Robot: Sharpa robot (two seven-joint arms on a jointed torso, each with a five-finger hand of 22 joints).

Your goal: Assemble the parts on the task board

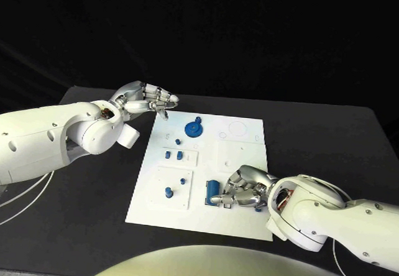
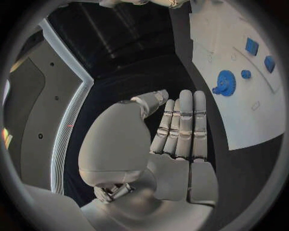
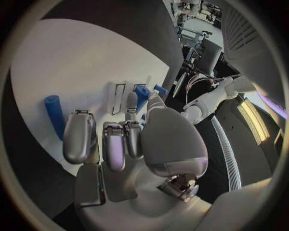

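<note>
The task board (image 1: 242,177) lies in the middle of the black table (image 1: 343,139), a white plate with several blue parts on it. A blue gear (image 1: 194,128) sits near the board's far edge, with a small blue knob just beside it; in the left wrist view the same gear (image 2: 226,83) stands close to the board's near corner, with a small round blue piece (image 2: 245,74) and two blue blocks beyond it. Two small blue pegs (image 1: 172,154) stand side by side in a recessed plate toward the board's left side, and two more blue pieces (image 1: 174,188) stand in the square plate nearer the robot. The left hand (image 1: 146,100) hovers off the board's far left corner, above the table; its fingers (image 2: 180,127) lie straight and close together, the thumb beside them, with nothing in them. The right hand (image 1: 243,189) is low over the board's near right part, its fingers (image 3: 114,144) curled downward, and a blue cylinder (image 1: 212,188) lies on its side just beside them; whether the fingers touch or hold it cannot be told. In the right wrist view the cylinder (image 3: 55,120) lies on the white surface next to the outermost finger.
</note>
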